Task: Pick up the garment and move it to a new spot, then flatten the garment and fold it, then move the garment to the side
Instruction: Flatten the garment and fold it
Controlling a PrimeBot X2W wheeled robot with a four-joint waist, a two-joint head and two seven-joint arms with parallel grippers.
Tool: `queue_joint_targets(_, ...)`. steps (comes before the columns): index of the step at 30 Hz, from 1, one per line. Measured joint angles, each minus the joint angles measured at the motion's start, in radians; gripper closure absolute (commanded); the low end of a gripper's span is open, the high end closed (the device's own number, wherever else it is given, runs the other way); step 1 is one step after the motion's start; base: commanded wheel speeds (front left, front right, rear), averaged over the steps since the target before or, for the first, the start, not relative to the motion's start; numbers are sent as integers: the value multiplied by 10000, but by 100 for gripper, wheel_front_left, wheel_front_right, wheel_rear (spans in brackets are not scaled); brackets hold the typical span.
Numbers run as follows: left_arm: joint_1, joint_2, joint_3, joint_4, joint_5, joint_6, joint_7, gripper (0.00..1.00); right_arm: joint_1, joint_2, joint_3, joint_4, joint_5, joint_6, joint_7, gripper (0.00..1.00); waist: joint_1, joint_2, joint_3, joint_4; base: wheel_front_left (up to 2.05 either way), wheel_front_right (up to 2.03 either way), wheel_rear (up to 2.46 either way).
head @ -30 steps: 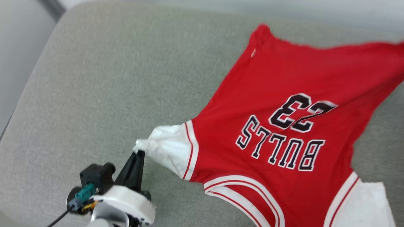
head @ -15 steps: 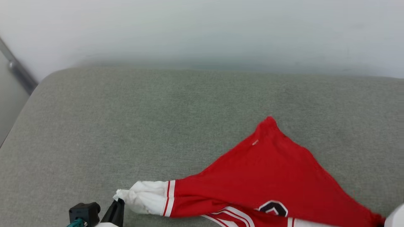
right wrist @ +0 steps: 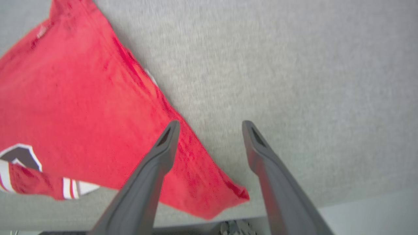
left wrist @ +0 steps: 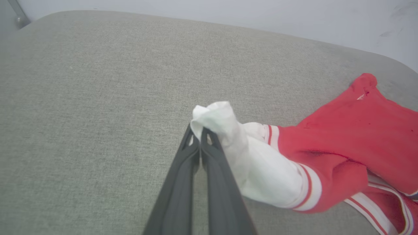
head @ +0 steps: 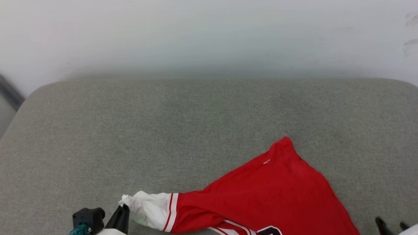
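The garment (head: 274,192), a bright red jersey, lies bunched on the grey cushion (head: 163,130) at the lower right of the head view. One hem corner points away from me. Its white sleeve end (head: 147,210) stretches left to my left gripper (head: 121,212), which is shut on it. In the left wrist view the left gripper (left wrist: 196,137) pinches the white sleeve tip (left wrist: 215,120). A dark white-outlined emblem (right wrist: 19,155) peeks out. My right gripper (right wrist: 210,129) stands open above the garment's red edge (right wrist: 81,107), holding nothing. The right gripper's tips (head: 390,225) show at the lower right.
The grey cushion spreads wide to the left of and beyond the garment, ending in a rounded far edge against a white wall (head: 209,32). A dark rail (head: 9,94) runs down at the far left. The cushion's near edge (right wrist: 294,212) lies under my right gripper.
The head camera has tilted up, shifting the whole picture. The garment went from spread flat with its lettering showing to bunched with a raised hem corner. My left gripper still holds the sleeve.
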Motion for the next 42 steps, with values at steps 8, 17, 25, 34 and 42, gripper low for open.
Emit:
queue_joint_targets(8,-820,-79,-33,-215,207,-226,-190,100,-2185,186,180,997,-178,-2,-3014,0,3,0,799,120,0,0,0)
queue_joint_targets(17,-1918,-295,-169,-581,527,-591,-483,100,-4921,-784,2021,1787,376,0,-867,0,4,0,2028,563,0,0,0)
queue_joint_targets(25,-2579,-428,-316,-809,686,-882,-619,100,-6637,-1327,3081,1935,629,-2,2788,0,5,0,2986,1173,0,0,0)
queue_joint_targets(34,-3051,-637,-391,-594,761,-1120,-836,100,-7492,-1273,3511,2610,384,0,3988,0,4,0,3819,1656,0,0,0)
queue_joint_targets(42,-3068,-652,-395,-280,679,-1160,-917,100,-7636,-1336,3916,3057,662,-2,3714,100,3,0,3509,1662,0,0,0)
